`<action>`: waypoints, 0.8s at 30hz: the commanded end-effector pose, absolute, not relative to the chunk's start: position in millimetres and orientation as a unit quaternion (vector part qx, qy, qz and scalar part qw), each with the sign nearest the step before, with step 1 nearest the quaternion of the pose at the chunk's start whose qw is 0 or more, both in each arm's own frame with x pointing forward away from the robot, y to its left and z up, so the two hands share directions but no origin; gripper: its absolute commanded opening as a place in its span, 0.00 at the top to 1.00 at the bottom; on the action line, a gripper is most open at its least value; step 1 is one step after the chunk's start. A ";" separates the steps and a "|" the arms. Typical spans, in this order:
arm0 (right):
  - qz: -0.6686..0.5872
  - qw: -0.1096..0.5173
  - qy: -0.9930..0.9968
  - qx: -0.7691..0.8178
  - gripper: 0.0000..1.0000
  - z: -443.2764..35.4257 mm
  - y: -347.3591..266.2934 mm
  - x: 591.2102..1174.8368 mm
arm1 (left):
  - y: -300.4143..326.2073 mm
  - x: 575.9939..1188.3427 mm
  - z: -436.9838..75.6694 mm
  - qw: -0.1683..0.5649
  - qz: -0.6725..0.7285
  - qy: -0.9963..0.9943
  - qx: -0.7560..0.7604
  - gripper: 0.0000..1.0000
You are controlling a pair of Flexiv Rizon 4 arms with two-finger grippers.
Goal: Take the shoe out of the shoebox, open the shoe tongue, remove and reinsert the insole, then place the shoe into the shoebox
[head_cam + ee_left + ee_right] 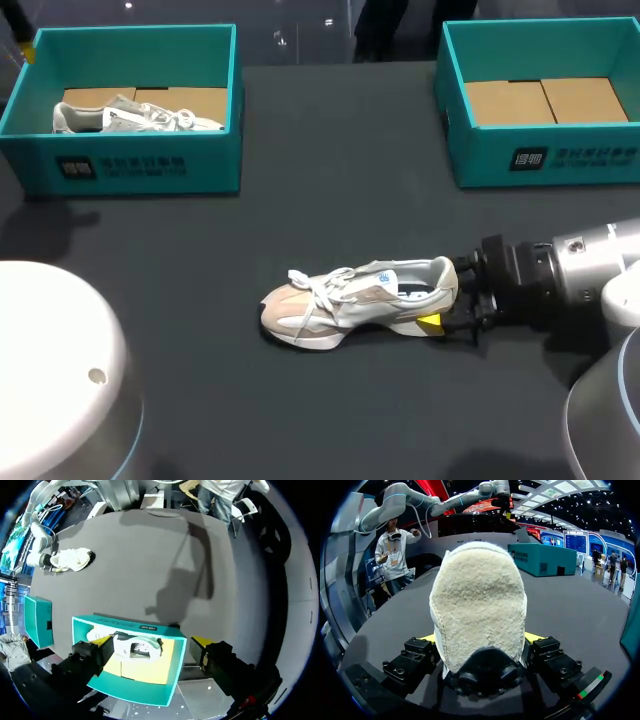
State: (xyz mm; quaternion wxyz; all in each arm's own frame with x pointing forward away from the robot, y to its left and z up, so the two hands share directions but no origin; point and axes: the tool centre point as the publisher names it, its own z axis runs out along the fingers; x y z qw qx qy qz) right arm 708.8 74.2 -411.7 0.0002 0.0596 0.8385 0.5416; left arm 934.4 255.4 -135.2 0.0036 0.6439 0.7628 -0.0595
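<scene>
Here the shoe [350, 300] is stood on its sole at mid-table [330, 200], with its heel clamped from both sides by the right gripper's [479, 638] fingers. A small blue label is seen on the tongue, too small to be read. Dark print, likewise unreadable, is borne on the fronts of the left box [130, 165] and the right box [545, 160]. The left gripper [152, 641] is held spread wide and empty over the left box, in which a second shoe [135, 117] is laid.

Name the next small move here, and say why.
Probably bring the left tool across to the shoe and lift its tongue. The shoe already stands on the table, the right tool is clamped on its heel, and the left tool hangs open over the left shoebox.
</scene>
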 end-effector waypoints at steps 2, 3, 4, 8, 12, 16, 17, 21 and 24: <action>0.540 0.002 0.839 0.061 1.00 -412.4 75.8 708.2 | 239.2 918.5 -133.9 0.023 -0.062 0.896 0.440 0.00; 0.540 0.002 0.839 0.061 1.00 -412.4 75.8 708.2 | 235.7 916.2 -133.7 0.026 -0.059 0.903 0.424 0.00; 0.540 0.002 0.839 0.061 1.00 -412.4 75.8 708.2 | 232.2 913.8 -132.8 0.024 -0.055 0.914 0.401 0.00; 0.540 0.002 0.839 0.061 1.00 -412.4 75.8 708.2 | 217.1 907.1 -134.0 0.022 -0.026 0.944 0.328 0.00; 0.540 0.002 0.839 0.061 1.00 -412.4 75.8 708.2 | 199.8 898.8 -139.5 0.020 -0.018 0.959 0.282 0.00; 0.540 0.002 0.839 0.061 1.00 -412.4 75.8 708.2 | 182.3 893.1 -148.2 -0.001 -0.028 0.967 0.251 0.00; 0.540 0.002 0.839 0.061 1.00 -412.4 75.8 708.2 | 178.0 891.8 -151.4 -0.001 -0.023 0.970 0.240 0.00; 0.540 0.002 0.839 0.061 1.00 -412.4 75.8 708.2 | 161.1 883.5 -159.6 -0.009 -0.020 0.975 0.221 0.00; 0.540 0.002 0.839 0.061 1.00 -412.4 75.8 708.2 | 147.7 874.7 -161.6 -0.019 -0.031 0.977 0.212 0.00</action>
